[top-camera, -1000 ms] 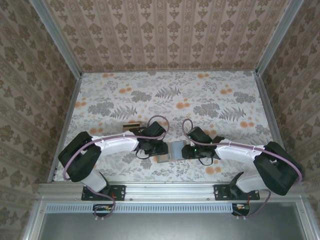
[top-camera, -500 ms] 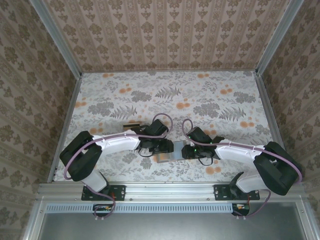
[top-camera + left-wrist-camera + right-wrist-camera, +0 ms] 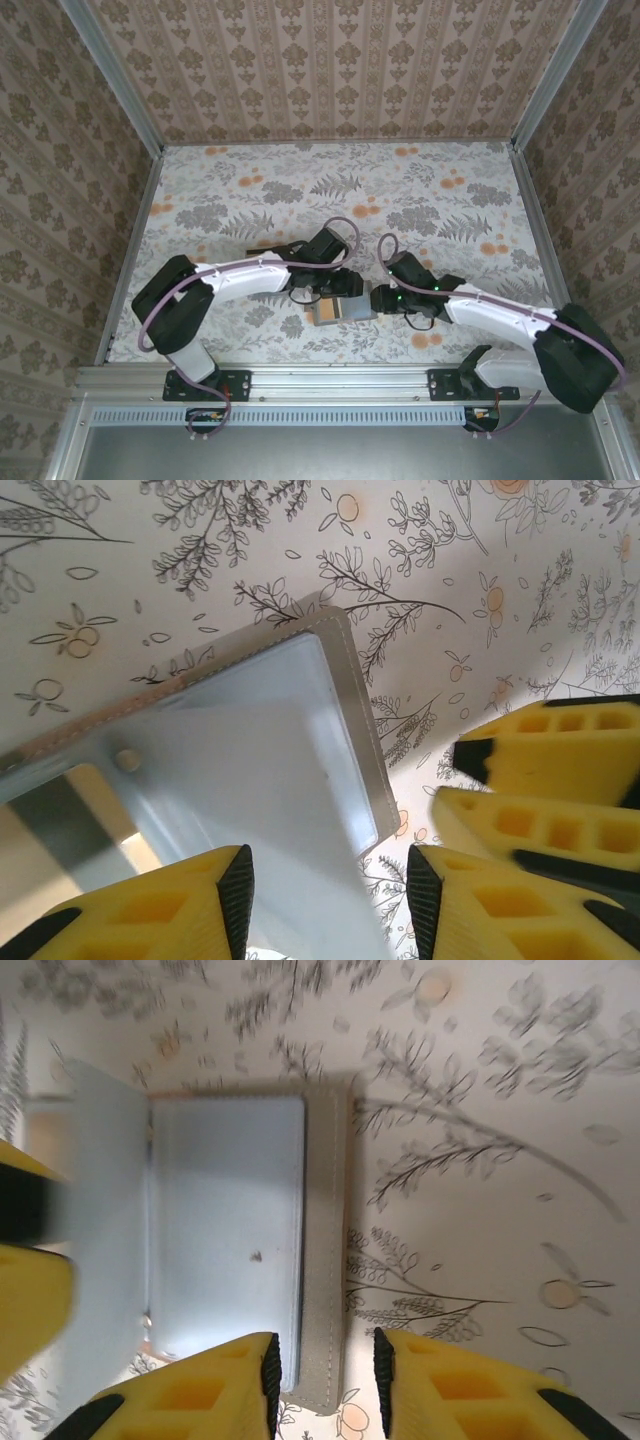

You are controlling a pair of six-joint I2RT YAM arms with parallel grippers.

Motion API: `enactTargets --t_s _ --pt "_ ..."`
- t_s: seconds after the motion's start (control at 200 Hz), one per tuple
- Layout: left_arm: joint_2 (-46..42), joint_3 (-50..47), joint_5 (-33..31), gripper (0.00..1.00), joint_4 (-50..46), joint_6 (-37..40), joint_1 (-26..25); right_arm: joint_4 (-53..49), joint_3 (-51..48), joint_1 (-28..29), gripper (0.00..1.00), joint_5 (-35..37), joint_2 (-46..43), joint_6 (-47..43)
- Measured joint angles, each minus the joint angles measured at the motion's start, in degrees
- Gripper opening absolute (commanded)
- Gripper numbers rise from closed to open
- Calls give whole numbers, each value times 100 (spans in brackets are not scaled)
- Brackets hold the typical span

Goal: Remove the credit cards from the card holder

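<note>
The card holder (image 3: 352,308) lies open on the floral table between both grippers, its blue-grey lining (image 3: 250,730) facing up. A tan-orange credit card (image 3: 324,314) pokes out at its left end, and a tan corner (image 3: 95,785) of it shows in the left wrist view. My left gripper (image 3: 330,900) hovers open over the holder, with a raised lining flap between its wide-apart jaws. My right gripper (image 3: 325,1385) is open, its jaws standing either side of the holder's grey stitched right edge (image 3: 325,1250). The right gripper's yellow fingers (image 3: 540,755) sit just beside the holder.
Patterned walls close in the table (image 3: 420,200) on three sides, with a metal rail along the near edge. A small dark flat thing (image 3: 256,250) is mostly hidden behind the left arm. Both forearms cross the near middle of the table.
My left gripper has moved right, onto the holder. The right arm has swung its elbow out and its gripper sits a little higher. More of the tan card shows at the holder's left.
</note>
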Motion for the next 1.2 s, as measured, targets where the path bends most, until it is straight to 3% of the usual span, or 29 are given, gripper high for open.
enactTargets --t_s 0.13,0.255,0.555,0.72,1.2 --pt "76 24 11 42 -22 24 -20 -81 0 -155 35 -7 -306 -22" --pt "-22 -70 -81 29 -13 7 28 -120 4 -160 33 -166 -267 -44" --pt "-1158 -1102 -658 10 -334 -142 452 11 407 -70 29 -763 190 -44" --pt "-1237 -1486 -804 7 -415 -205 544 332 719 127 24 -1130 579 -35" --pt "-1008 -1561 -874 3 -254 -289 535 730 1279 170 25 -2033 2118 107"
